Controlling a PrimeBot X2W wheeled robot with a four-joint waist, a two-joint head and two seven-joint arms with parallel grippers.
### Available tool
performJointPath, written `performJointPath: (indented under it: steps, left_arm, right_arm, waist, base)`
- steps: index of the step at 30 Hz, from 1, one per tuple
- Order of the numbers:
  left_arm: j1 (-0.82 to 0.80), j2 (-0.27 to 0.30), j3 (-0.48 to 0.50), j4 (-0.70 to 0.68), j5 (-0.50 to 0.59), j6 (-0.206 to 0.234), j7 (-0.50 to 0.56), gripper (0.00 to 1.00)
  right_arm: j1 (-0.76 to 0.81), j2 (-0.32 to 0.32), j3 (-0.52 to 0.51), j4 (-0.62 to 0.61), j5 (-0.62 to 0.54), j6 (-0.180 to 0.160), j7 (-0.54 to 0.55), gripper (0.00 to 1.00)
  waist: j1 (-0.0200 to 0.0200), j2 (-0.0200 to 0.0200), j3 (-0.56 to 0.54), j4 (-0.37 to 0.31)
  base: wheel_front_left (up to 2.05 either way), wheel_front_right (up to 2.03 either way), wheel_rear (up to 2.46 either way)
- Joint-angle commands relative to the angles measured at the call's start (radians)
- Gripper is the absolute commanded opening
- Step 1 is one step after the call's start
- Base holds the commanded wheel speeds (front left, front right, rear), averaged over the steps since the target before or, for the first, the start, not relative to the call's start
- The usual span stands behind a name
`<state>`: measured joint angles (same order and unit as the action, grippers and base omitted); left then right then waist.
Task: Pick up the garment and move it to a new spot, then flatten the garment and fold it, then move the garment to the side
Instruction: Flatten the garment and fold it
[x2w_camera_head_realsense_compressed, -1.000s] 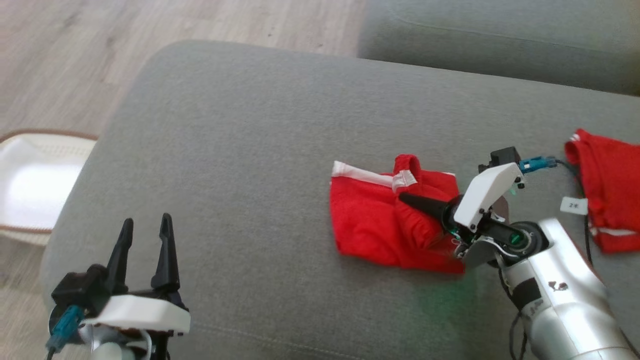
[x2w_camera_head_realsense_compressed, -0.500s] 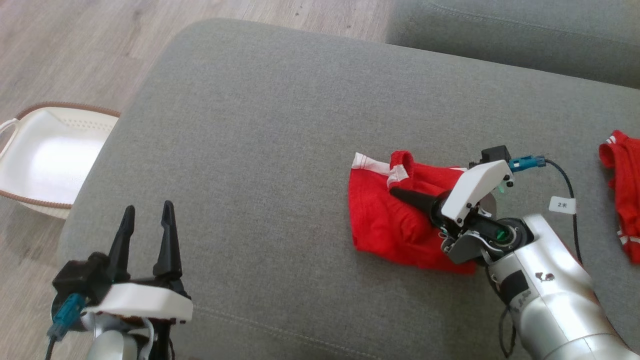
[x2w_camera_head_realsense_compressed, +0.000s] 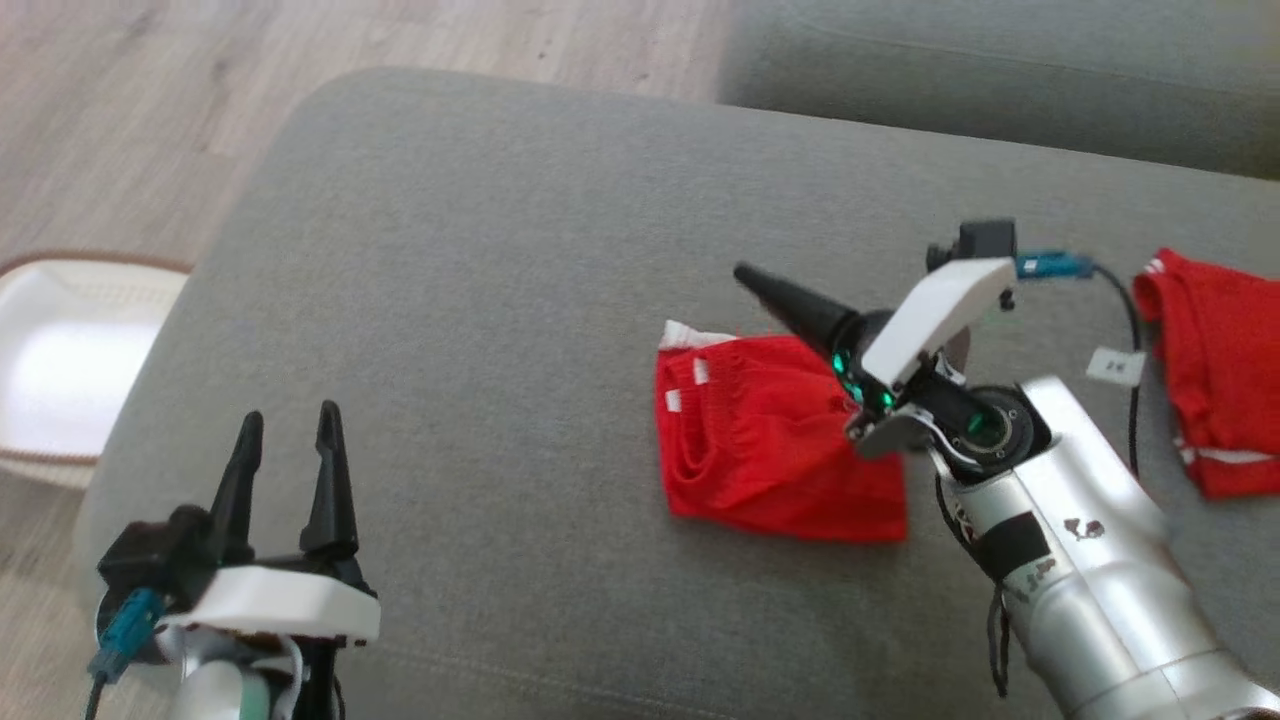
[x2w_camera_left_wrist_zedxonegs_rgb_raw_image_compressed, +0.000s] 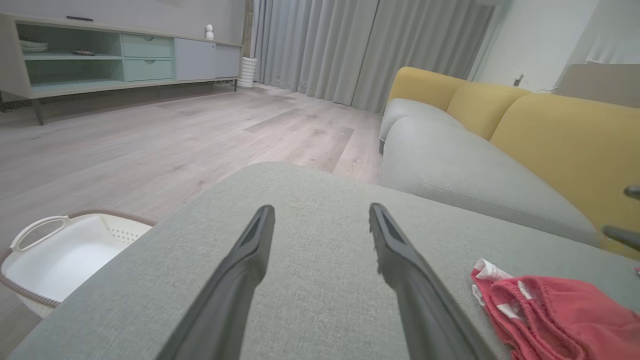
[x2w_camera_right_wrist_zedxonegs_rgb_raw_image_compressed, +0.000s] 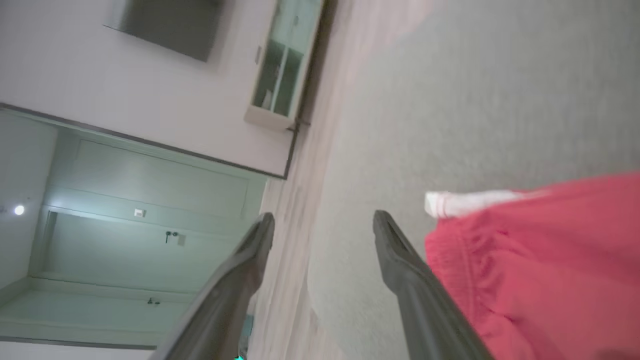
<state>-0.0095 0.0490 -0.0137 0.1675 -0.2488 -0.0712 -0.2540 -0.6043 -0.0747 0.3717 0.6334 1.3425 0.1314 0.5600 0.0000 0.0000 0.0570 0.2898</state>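
A red garment (x2w_camera_head_realsense_compressed: 770, 450) with white trim lies folded and flat on the grey cushion (x2w_camera_head_realsense_compressed: 500, 250), right of centre. My right gripper (x2w_camera_head_realsense_compressed: 750, 280) hangs above its far edge, turned on its side and pointing up-left. The right wrist view shows that gripper (x2w_camera_right_wrist_zedxonegs_rgb_raw_image_compressed: 322, 220) open with nothing between the fingers and the garment (x2w_camera_right_wrist_zedxonegs_rgb_raw_image_compressed: 540, 270) beside it. My left gripper (x2w_camera_head_realsense_compressed: 289, 420) stands open at the lower left, well away from the cloth. Its wrist view shows its own fingers spread (x2w_camera_left_wrist_zedxonegs_rgb_raw_image_compressed: 322, 210) and the garment (x2w_camera_left_wrist_zedxonegs_rgb_raw_image_compressed: 555, 310) at the lower right.
A second red garment (x2w_camera_head_realsense_compressed: 1210, 370) lies at the cushion's right edge, near my right arm's cable and tag (x2w_camera_head_realsense_compressed: 1117, 365). A white basket (x2w_camera_head_realsense_compressed: 60, 370) stands on the wooden floor at the left. A grey sofa seat (x2w_camera_head_realsense_compressed: 1000, 80) with yellow backrests (x2w_camera_left_wrist_zedxonegs_rgb_raw_image_compressed: 550, 130) lies beyond.
My right gripper has lifted up and away from the garment, and the raised fold of cloth now lies flat. The head camera has shifted. The left gripper has stayed put.
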Motion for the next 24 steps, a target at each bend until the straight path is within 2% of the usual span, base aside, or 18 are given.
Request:
performJointPath:
  steps: [1,3,8,16,21,24]
  left_arm:
    - [-0.045,0.003,0.041,-0.036,0.010,-0.005,-0.008,1.00]
    - [-0.042,0.006,0.047,-0.043,0.016,-0.006,-0.008,1.00]
    - [-0.054,0.029,0.050,-0.055,0.036,-0.011,-0.008,1.00]
    - [-0.087,0.066,0.055,-0.057,0.045,-0.008,-0.006,1.00]
    - [-0.067,0.070,0.061,-0.061,0.039,0.000,-0.006,1.00]
    - [-0.052,0.069,0.064,-0.061,0.034,0.003,-0.006,1.00]
  right_arm:
    - [-0.027,0.005,0.017,-0.063,-0.010,-0.001,-0.025,1.00]
    - [-0.014,-0.021,0.024,-0.123,-0.034,-0.001,-0.085,1.00]
    - [-0.001,-0.127,0.071,-0.242,-0.192,-0.001,-0.305,1.00]
    - [0.057,-0.255,0.113,-0.303,-0.393,-0.001,-0.579,1.00]
    - [0.132,-0.278,0.111,-0.300,-0.532,-0.001,-0.734,1.00]
    - [0.176,-0.268,0.087,-0.288,-0.623,-0.001,-0.785,1.00]
  waist:
    - [0.0000,0.0000,-0.013,-0.026]
    - [0.0000,0.0000,-0.021,-0.053]
    - [0.0000,0.0000,-0.034,-0.115]
    - [0.0000,0.0000,-0.059,-0.201]
    - [0.0000,0.0000,-0.075,-0.244]
    - [0.0000,0.0000,-0.080,-0.265]
  base:
    - [0.00,0.00,0.00]
    - [0.00,0.00,0.00]
    - [0.00,0.00,0.00]
    - [0.00,0.00,0.00]
    - [0.00,0.00,0.00]
    - [0.00,0.00,0.00]
